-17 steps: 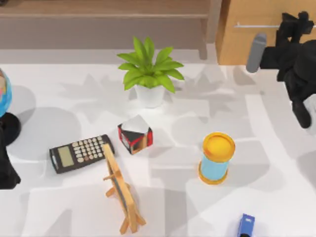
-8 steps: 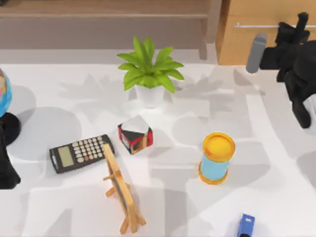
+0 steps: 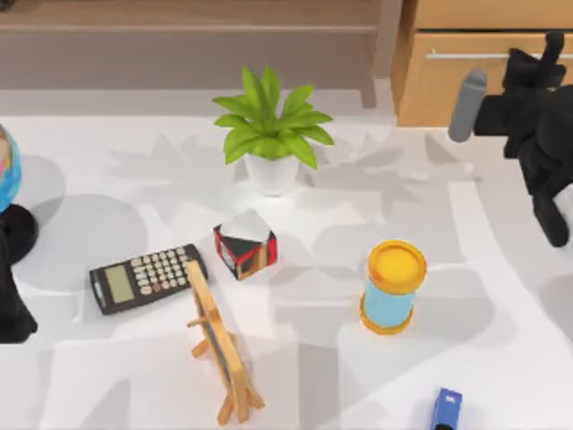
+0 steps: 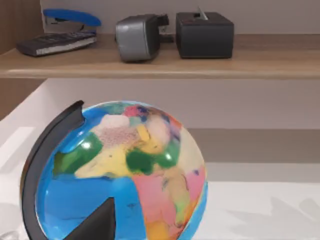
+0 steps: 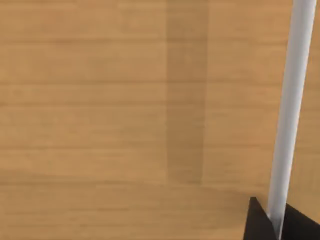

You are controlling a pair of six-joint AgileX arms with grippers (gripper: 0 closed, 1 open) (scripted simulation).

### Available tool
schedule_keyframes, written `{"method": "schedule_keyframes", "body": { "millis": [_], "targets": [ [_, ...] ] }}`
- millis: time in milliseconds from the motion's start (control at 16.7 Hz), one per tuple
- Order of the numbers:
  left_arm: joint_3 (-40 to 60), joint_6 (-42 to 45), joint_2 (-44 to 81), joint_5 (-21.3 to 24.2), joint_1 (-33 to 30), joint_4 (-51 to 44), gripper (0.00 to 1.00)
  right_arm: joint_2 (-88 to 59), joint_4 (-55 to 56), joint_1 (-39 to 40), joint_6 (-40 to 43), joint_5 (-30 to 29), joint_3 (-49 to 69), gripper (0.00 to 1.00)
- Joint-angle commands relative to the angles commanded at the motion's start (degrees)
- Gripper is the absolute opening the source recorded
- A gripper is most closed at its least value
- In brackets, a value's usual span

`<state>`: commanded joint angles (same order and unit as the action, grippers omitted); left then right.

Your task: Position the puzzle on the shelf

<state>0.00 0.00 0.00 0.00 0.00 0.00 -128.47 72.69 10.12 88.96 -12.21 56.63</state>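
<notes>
The right gripper [image 3: 546,49] sits at the drawer cabinet [image 3: 448,85], against its silver bar handle [image 5: 290,110]; I cannot tell whether it grips. The left arm [image 3: 11,296] rests at the table's left edge beside the globe [image 4: 120,175].

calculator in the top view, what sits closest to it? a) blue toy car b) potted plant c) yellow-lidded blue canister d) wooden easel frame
d: the calculator lies on the left half of the table with the wooden easel frame right beside its near corner, while the other three things sit farther away.
</notes>
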Motion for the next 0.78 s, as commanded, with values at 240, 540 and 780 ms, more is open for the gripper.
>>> {"method": "schedule_keyframes", "body": {
  "millis": [240, 540, 780],
  "targets": [
    [0.00, 0.00, 0.00, 0.00, 0.00, 0.00, 1.00, 2.87, 3.94, 0.96, 0.14, -0.60, -9.56, 0.00],
    [0.00, 0.00, 0.00, 0.00, 0.00, 0.00, 1.00, 4.76, 6.22, 1.47, 0.07, -1.24, -12.33, 0.00],
    [0.00, 0.00, 0.00, 0.00, 0.00, 0.00, 1.00, 5.71, 7.94, 1.81, 0.13, -1.83, -14.29, 0.00]
  ]
}}
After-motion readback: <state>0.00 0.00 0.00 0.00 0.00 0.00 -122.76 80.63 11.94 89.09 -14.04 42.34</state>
